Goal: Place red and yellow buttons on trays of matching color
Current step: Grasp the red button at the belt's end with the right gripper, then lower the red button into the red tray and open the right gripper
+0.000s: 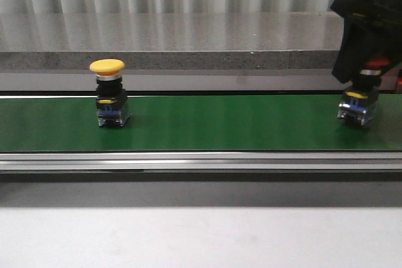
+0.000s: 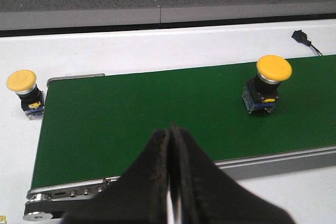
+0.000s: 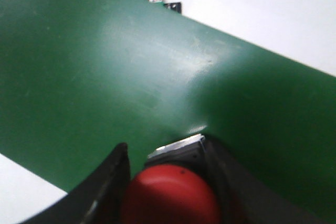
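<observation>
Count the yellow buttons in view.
2: one yellow button stands on the green belt; another sits on the white table beside the belt's end. More could be hidden.

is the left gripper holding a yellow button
No, the left gripper has its fingers pressed together with nothing between them, and the yellow button stands apart from it on the green belt.

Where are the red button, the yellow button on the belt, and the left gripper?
red button (image 3: 170, 195), right wrist view, on its red cap between the fingers.
yellow button on the belt (image 1: 107, 66), front view, on its yellow cap.
left gripper (image 2: 170, 132), left wrist view, at the closed fingertips.
</observation>
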`<action>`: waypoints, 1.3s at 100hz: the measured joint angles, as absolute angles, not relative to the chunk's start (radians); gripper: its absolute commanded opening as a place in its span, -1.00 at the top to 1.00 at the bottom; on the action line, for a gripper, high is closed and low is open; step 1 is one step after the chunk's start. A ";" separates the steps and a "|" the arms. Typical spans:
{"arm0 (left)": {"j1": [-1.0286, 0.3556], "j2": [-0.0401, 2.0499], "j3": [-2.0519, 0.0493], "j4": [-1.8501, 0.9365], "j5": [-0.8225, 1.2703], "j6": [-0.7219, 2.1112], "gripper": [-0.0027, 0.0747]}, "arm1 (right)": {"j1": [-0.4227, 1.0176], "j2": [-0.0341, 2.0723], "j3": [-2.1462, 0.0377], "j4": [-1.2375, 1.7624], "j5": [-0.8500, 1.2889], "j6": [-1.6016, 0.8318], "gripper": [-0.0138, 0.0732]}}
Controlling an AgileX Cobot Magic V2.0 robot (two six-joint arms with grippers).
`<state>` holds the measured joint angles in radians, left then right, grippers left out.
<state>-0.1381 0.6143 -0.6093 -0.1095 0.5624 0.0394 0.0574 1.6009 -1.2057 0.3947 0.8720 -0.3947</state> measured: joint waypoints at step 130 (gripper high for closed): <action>-0.138 0.614 -0.609 -0.109 0.562 0.039 0.98 | -0.586 1.897 -1.609 0.359 0.817 -0.143 0.29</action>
<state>-0.1381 0.6143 -0.6093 -0.1095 0.5624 0.0394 -0.5861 1.8975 -1.6089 0.3590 0.8172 -0.1427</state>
